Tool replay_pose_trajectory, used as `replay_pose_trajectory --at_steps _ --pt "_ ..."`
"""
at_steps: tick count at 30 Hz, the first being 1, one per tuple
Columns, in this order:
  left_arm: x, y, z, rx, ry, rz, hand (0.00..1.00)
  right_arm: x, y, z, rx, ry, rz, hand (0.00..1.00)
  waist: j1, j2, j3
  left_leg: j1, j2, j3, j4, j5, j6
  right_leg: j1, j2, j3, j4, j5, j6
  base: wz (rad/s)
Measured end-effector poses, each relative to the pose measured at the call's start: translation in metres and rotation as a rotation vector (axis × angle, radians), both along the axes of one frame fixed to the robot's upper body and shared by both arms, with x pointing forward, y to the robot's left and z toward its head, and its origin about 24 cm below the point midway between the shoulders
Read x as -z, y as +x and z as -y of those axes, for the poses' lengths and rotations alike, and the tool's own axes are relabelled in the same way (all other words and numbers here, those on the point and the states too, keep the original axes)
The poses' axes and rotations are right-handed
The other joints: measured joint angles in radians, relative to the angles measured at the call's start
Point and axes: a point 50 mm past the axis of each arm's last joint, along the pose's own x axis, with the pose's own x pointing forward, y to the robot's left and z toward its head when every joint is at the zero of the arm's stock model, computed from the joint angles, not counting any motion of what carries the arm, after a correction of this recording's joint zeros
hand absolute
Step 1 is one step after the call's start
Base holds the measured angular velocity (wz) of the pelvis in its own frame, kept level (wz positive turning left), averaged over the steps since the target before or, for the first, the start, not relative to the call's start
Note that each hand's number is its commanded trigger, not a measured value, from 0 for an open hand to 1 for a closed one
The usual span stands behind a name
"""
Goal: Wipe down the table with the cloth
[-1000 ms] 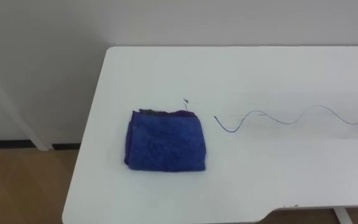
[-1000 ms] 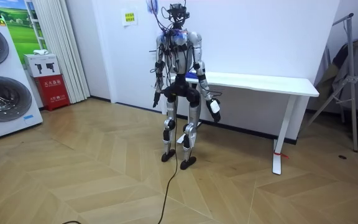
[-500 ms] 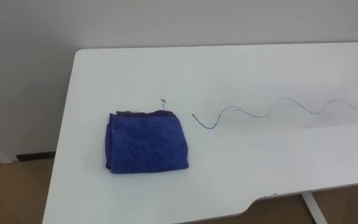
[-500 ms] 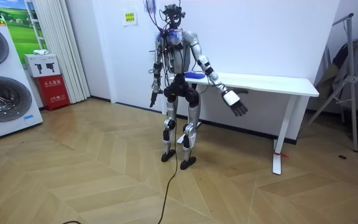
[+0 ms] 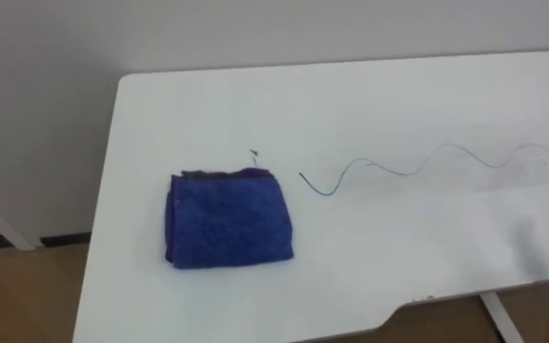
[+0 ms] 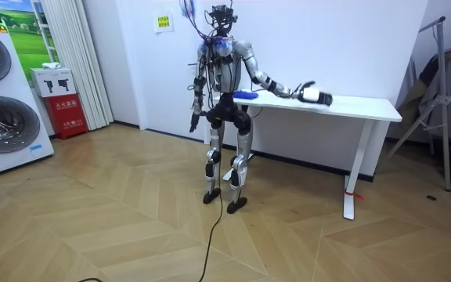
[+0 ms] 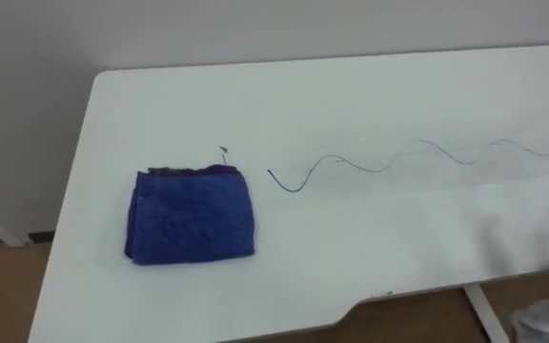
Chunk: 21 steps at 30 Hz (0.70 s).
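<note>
Room view shows the right hand out over the white table (how far open, I cannot tell), well right of the blue cloth lying near its left end.

The desk spans the middle and right of the eye views. Its left end is toward the frame's left, the wall runs behind it along the top, and the floor is at lower left. A folded cloth lies on the desk left of centre, near that left end. Just to the cloth's right, a wavy line runs across the desktop to the right edge. In the room view the desk stands against the wall right of centre, with the robot at its left end. A washing machine sits at far left.
</note>
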Motion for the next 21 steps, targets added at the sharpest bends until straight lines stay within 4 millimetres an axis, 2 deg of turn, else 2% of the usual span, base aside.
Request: replay_pose_trajectory --at_steps 2,3,5,6,8,9,13,16,17,21 --pt "0.001 0.004 0.003 0.028 -0.004 0.008 0.00 -0.024 0.016 -0.012 -0.113 -0.140 0.047 0.00 0.011 -0.009 -0.0002 0.003 0.000 -0.002 0.004 0.000 0.000 0.007 -0.001 -0.006 0.000 0.000 0.000 0.07" --pt "0.001 0.006 0.003 0.030 -0.006 0.013 0.00 -0.028 0.020 -0.016 -0.140 -0.171 0.053 0.00 0.020 -0.010 -0.0014 0.004 0.000 0.000 0.004 0.000 0.000 0.007 0.000 -0.004 0.000 0.000 0.000 -0.03" --pt "0.001 0.009 0.005 0.041 -0.010 0.017 0.00 -0.041 0.030 -0.031 -0.239 -0.300 0.051 0.00 0.043 -0.029 -0.0007 0.004 0.002 -0.001 0.006 0.000 0.000 0.008 0.002 -0.004 -0.001 0.001 -0.002 -0.07" --pt "0.002 0.010 0.007 0.055 -0.013 0.015 0.00 -0.045 0.034 -0.039 -0.281 -0.351 0.053 0.00 0.053 -0.033 0.0023 0.004 0.002 -0.001 0.007 0.000 0.000 0.009 0.002 -0.003 -0.002 0.002 -0.003 0.00" --pt "0.003 0.011 0.009 0.077 -0.020 0.011 0.00 -0.049 0.040 -0.051 -0.342 -0.393 0.062 0.00 0.067 -0.043 -0.0023 0.004 0.001 -0.002 0.007 0.000 0.000 0.009 0.001 -0.003 -0.002 0.003 -0.003 0.00" --pt "0.003 0.013 0.011 0.096 -0.026 0.009 0.00 -0.053 0.043 -0.057 -0.371 -0.417 0.076 0.00 0.081 -0.044 -0.0017 0.003 0.001 -0.002 0.007 0.000 0.000 0.009 0.000 -0.004 -0.002 0.004 -0.002 0.00" --pt "0.003 0.015 0.012 0.101 -0.030 0.015 0.00 -0.069 0.052 -0.078 -0.463 -0.514 0.133 0.00 0.102 -0.039 0.0001 -0.012 0.001 -0.015 0.009 0.000 0.000 0.000 -0.004 -0.016 -0.003 0.005 -0.001 0.09" --pt "0.004 0.014 0.012 0.100 -0.032 0.011 0.00 -0.085 0.056 -0.099 -0.548 -0.599 0.194 0.00 0.110 -0.028 0.0054 -0.016 -0.002 -0.022 0.011 0.000 0.000 0.000 -0.003 -0.023 -0.003 0.005 -0.001 0.08" --pt "0.004 0.014 0.013 0.100 -0.033 0.012 0.00 -0.088 0.057 -0.106 -0.579 -0.607 0.217 0.00 0.111 -0.026 0.0045 -0.019 -0.001 -0.024 0.012 0.000 0.000 0.000 -0.002 -0.027 -0.004 0.005 -0.001 0.11" --pt "0.005 0.015 0.016 0.119 -0.040 0.013 0.00 -0.090 0.059 -0.127 -0.680 -0.608 0.224 0.00 0.133 -0.012 0.0040 -0.024 -0.001 -0.028 0.013 0.000 0.000 0.001 -0.001 -0.029 -0.005 0.005 -0.001 0.00"
